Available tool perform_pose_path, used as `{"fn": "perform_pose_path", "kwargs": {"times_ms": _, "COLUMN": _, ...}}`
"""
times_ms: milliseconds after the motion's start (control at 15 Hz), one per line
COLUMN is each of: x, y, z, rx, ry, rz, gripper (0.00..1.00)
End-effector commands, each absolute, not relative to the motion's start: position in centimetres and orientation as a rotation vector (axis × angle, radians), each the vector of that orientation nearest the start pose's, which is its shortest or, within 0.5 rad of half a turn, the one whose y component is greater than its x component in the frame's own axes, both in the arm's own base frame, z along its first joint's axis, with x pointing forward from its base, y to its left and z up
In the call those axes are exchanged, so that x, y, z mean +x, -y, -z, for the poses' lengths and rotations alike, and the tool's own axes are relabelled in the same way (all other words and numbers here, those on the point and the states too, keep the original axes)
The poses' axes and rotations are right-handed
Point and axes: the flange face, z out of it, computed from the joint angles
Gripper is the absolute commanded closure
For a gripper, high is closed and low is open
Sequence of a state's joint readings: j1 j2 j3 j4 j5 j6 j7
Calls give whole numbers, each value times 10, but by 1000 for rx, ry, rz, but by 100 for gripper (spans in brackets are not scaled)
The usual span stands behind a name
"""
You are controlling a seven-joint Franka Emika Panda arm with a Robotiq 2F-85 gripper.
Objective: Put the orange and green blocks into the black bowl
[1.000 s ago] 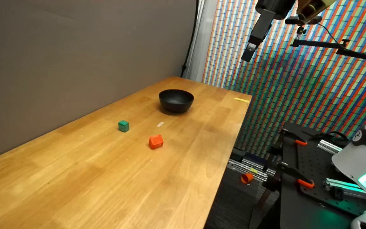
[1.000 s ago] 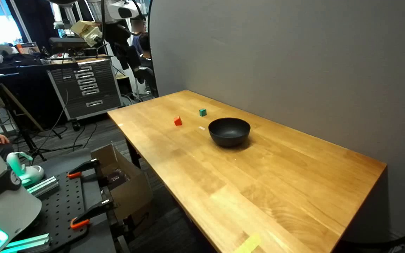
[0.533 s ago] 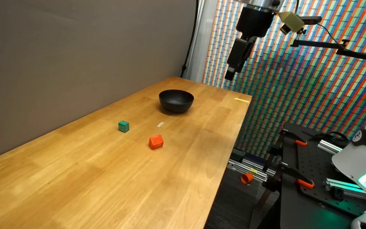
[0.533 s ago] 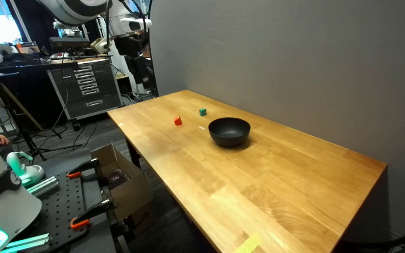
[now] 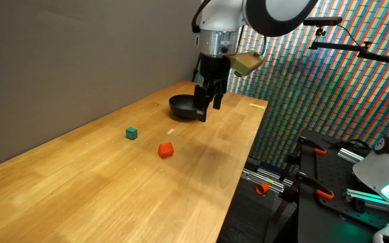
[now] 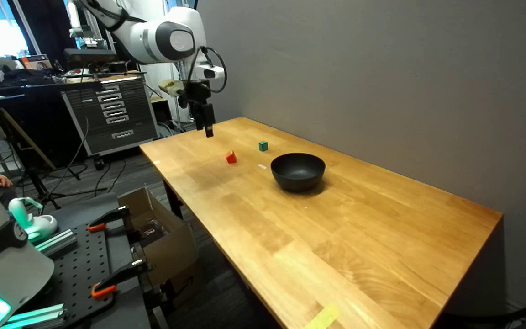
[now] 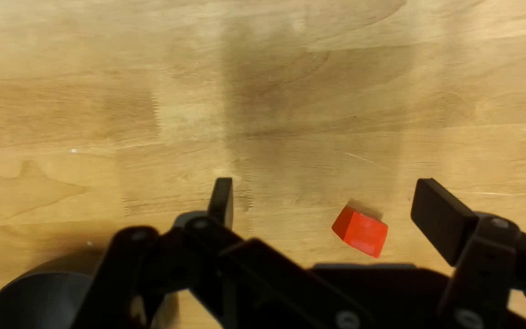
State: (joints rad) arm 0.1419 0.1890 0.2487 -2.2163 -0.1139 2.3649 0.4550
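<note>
jaws spread | 1 orange block | 1 green block | 1 bowl

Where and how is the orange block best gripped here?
Probably from above, around the middle of the orange block, across two opposite sides: the faces that show look flat, and the open gripper points down. In the wrist view the block's edges lie askew to the jaws, so a slight turn may help.

One block is showing orange-red, another block green, the bowl plain black, the far wall multicoloured stripes.
</note>
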Motion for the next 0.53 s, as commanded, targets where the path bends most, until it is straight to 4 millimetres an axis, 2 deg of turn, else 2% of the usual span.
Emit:
{"fn": "perform_pose_path", "kwargs": {"times_ms": 0, "x": 558, "y": -229, "z": -244, "rx": -3174, "ry": -4, "rz": -115, "gripper": 0}}
{"fn": "perform_pose_path", "kwargs": {"times_ms": 267, "x": 598, "y": -243, "z": -200, "rx": -3119, "ry": -39, "rz": -182, "gripper": 0}}
{"fn": "perform_pose_path", "kwargs": {"times_ms": 467, "x": 617, "y": -252, "z": -175, "rx": -3096, "ry": -82, "rz": -226, "gripper": 0}}
